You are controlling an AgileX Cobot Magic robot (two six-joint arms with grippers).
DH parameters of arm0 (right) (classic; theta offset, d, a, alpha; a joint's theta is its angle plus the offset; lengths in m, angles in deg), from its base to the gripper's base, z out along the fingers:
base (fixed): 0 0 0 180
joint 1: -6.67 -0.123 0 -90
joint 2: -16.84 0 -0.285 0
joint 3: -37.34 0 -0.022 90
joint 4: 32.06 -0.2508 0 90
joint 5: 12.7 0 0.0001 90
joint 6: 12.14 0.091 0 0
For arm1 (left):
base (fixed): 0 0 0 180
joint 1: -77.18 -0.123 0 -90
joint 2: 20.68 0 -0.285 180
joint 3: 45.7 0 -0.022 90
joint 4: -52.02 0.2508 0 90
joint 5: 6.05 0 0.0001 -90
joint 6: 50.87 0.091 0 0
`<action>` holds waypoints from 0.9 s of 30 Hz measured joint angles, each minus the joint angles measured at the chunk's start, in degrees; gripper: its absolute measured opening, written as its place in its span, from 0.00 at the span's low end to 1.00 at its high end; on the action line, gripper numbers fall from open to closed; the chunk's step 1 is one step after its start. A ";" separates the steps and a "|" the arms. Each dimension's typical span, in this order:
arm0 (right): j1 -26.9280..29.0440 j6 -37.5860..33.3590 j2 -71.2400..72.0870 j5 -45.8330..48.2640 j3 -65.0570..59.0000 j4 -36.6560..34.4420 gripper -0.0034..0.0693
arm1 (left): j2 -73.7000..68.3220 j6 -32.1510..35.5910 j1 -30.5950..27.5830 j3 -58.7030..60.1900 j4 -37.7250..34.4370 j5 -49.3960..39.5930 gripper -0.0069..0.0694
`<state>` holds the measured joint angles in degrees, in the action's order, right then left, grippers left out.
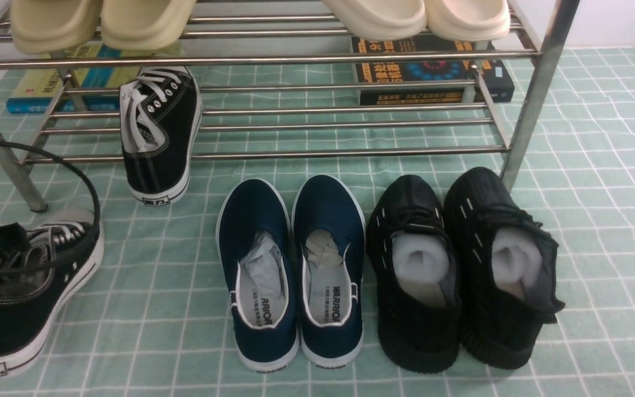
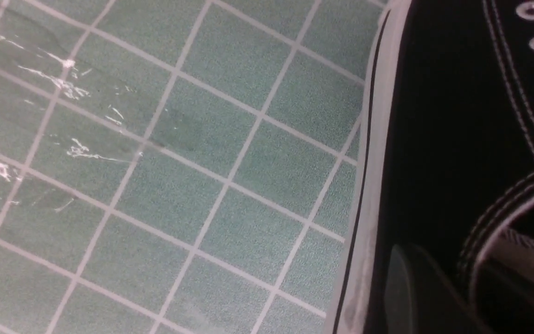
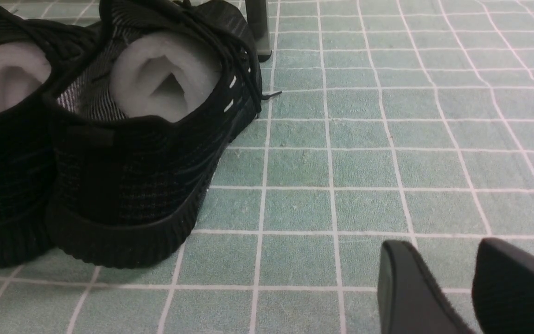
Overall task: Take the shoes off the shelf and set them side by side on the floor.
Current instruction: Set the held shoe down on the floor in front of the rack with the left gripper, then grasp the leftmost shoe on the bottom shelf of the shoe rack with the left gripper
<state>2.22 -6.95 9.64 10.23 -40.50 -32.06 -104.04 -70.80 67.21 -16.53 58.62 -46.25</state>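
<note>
Status: roughly half done, one shoe [image 1: 20, 298] looks down on the floor [image 1: 157, 309] with my left fingers [image 2: 406, 287] at its side, grip can't tell, mate [image 1: 157, 138] on the shelf [image 1: 350, 151] with heel overhanging, right fingers [image 3: 410, 287] apart, empty.

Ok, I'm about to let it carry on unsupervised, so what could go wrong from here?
1. One black canvas sneaker hangs heel-first past the chrome shelf's front bar; a clumsy grasp may tip it off.
2. A black cable loops above the other canvas sneaker on the floor, near its laces, and could snag.
3. The navy slip-ons sit beside the free floor; setting the sneaker down may nudge them.
</note>
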 joint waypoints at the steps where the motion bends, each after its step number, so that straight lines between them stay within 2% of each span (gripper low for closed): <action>1: 0.00 0.00 0.00 0.00 0.00 0.00 0.38 | -0.13 0.00 0.00 0.00 0.00 0.31 0.28; 8: 0.00 0.00 0.00 0.00 0.00 0.00 0.38 | 1.14 0.00 0.00 -0.06 0.05 -0.10 0.49; 14: 0.00 0.00 0.00 0.00 0.00 0.00 0.38 | 3.45 0.00 0.00 -4.39 -0.87 -4.43 0.50; 18: 0.00 0.00 0.00 0.00 0.00 0.00 0.38 | 3.51 0.78 0.00 -11.56 -4.41 -11.63 0.34; 22: 0.00 0.00 0.00 0.00 0.00 0.00 0.38 | 3.51 4.10 0.00 -15.84 -10.27 -14.92 0.17; 25: 0.00 0.00 0.00 0.00 0.00 0.00 0.38 | 2.08 10.04 0.00 -19.40 -18.03 -19.30 0.10; 27: 0.00 0.00 0.00 0.00 0.00 0.00 0.38 | 0.12 12.20 0.06 -21.27 -21.38 -21.59 0.10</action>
<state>2.22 -6.95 9.64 10.23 -40.50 -32.06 -103.92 -58.61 67.27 -37.80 37.24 -67.84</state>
